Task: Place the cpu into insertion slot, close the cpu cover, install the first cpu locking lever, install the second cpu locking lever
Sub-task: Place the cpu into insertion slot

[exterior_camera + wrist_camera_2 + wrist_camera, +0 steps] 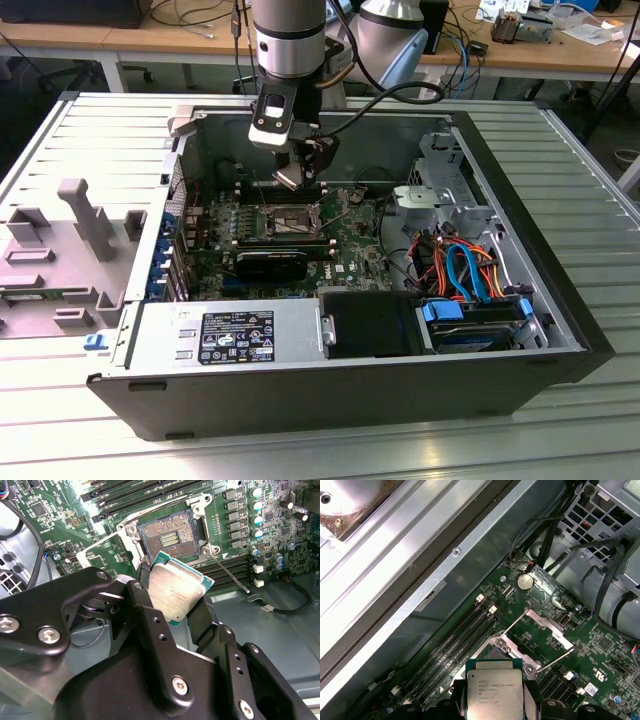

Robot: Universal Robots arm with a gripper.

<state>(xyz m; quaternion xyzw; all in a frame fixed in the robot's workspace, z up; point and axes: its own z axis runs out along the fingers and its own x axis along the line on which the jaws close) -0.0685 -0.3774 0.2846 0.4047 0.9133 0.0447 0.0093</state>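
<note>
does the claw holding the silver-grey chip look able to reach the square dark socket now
Probably yes: the claw grips the flat silver-grey square chip near the square dark silver-rimmed socket, which lies uncovered with nothing between.

arm (290, 40) reaches straight down, gripper (172, 611) clamped on the cpu (176, 587).

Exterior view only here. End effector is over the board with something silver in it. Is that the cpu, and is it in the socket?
Observer: It is the cpu. In the second wrist view the end effector is shut on the cpu, which is tilted and held off the socket.
Operator: Insertion slot empty?
Observer: Yes. In the second wrist view the insertion slot has nothing in it.
Operator: Cover?
Observer: The first wrist view shows the cpu cover swung open beside the slot.
</note>
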